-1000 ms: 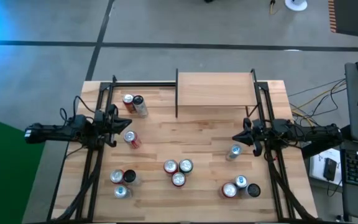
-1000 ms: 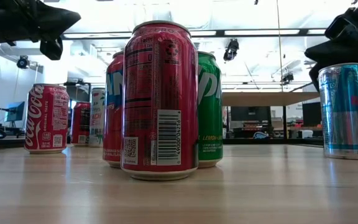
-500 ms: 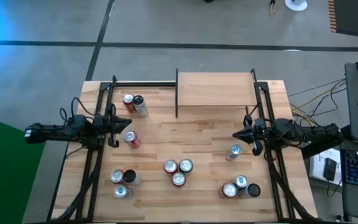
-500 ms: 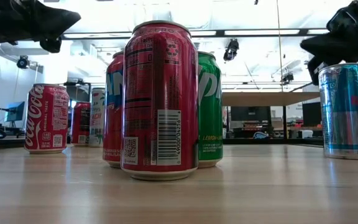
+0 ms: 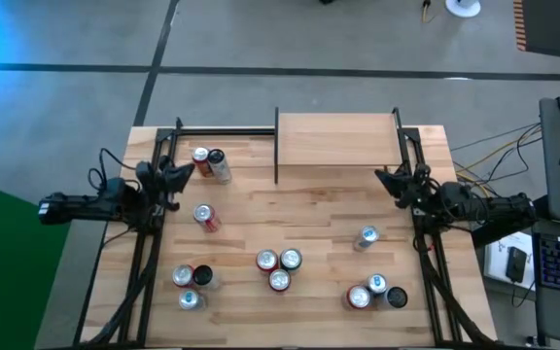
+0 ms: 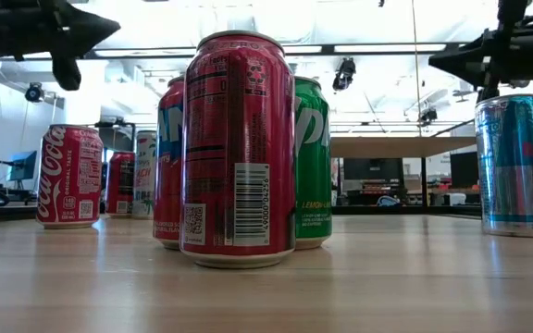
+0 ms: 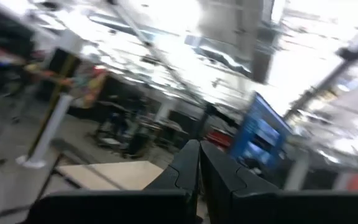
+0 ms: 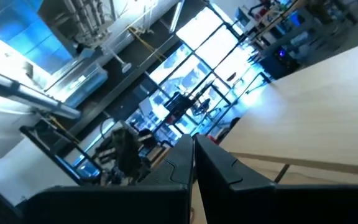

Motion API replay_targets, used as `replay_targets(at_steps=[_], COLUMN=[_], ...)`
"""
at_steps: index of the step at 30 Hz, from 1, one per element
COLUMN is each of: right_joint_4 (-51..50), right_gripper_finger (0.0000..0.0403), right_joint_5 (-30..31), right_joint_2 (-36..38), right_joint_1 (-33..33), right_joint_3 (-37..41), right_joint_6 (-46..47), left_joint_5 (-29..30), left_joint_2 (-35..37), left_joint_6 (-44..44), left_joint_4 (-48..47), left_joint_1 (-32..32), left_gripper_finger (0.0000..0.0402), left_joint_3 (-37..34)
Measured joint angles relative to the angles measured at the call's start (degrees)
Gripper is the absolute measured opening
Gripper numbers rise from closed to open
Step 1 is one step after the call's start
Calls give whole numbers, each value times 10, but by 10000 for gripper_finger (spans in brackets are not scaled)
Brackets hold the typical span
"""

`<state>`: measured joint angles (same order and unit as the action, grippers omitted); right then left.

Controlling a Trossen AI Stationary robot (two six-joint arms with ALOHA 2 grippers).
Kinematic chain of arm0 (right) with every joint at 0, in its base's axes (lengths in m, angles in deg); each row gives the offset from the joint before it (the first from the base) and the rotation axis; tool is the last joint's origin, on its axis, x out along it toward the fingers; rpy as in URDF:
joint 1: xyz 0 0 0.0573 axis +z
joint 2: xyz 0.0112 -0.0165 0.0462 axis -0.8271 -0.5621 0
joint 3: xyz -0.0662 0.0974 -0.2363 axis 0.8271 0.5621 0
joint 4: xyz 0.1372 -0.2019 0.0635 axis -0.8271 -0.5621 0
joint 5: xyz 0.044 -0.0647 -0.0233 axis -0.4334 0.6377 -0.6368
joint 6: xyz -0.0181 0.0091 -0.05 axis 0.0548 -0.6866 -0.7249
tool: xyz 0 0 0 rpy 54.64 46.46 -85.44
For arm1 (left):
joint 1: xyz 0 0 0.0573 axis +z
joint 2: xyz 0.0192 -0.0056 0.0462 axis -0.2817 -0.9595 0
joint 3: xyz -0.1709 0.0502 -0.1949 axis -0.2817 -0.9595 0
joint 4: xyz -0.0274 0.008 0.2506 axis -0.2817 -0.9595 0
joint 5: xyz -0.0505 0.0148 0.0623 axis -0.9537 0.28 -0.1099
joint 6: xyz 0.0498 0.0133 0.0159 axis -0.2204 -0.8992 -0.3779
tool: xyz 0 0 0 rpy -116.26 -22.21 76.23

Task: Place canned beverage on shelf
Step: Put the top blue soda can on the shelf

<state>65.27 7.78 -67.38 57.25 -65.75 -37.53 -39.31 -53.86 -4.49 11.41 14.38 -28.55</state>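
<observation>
Both arms are raised above the table (image 5: 309, 209) and reach inward from its opposite sides, neither holding anything. The left gripper (image 5: 185, 171) sits over the table's left part, near the far edge, pointing toward the centre and slightly toward the far side; its fingers (image 7: 194, 163) are pressed together, as the left wrist view shows. The right gripper (image 5: 382, 176) sits over the right part, just beside the shelf's (image 5: 336, 141) right upright, pointing likewise inward and toward the far side; its fingers (image 8: 191, 155) are also pressed together. In the low view both grippers hang high, above the tops of the cans: the left (image 6: 81, 30) at upper left, the right (image 6: 447, 63) at upper right, above the silver-blue can (image 6: 514, 165). The shelf stands at the far edge of the table, centre-right, and its board carries nothing. Cans stand on the table in groups: two at far left (image 5: 210, 162) near the left gripper, one lone can (image 5: 203, 216) nearer, three at near left (image 5: 192, 284), three at near centre (image 5: 278, 265), one lone can at right (image 5: 366, 236), and three at near right (image 5: 376, 292). All cans are apart from both grippers.
</observation>
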Motion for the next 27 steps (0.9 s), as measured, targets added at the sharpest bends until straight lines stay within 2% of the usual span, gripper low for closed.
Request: replay_targets(at_steps=[5, 8, 11, 16, 18, 20, 22, 24, 27], right_joint_4=[-1, 1, 17, 34, 34, 23, -19, -114, -291], right_gripper_finger=[9, 11, 29, 100, 137, 173, 206, 231, 251], right_joint_5=[-11, -11, -12, -17, -17, -21, -20, -12, -50], right_joint_2=[-7, -8, -8, -14, -25, -41, -65, -95, -152], right_joint_1=[0, 0, 0, 0, 0, 0, 0, 0, 0], right_joint_3=[0, 0, 0, -21, -37, -58, -87, -125, -198], right_joint_6=[24, 54, 75, 72, 61, 56, 78, 142, 194], left_joint_5=[10, 13, 59, 70, 54, 8, -61, -108, -100], left_joint_2=[0, 0, -7, -32, -47, -71, -100, -134, -187], left_joint_6=[35, 99, 144, 162, 164, 164, 147, 132, 128], left_joint_4=[-1, 0, -4, 0, -1, 0, -4, -25, -108], left_joint_1=[0, -1, 0, 0, 0, 0, 1, 2, 2], left_gripper_finger=[0, 0, 0, 0, 0, 0, 0, 0, 0], left_joint_3=[0, 0, 0, 0, 8, 26, 51, 83, 140])
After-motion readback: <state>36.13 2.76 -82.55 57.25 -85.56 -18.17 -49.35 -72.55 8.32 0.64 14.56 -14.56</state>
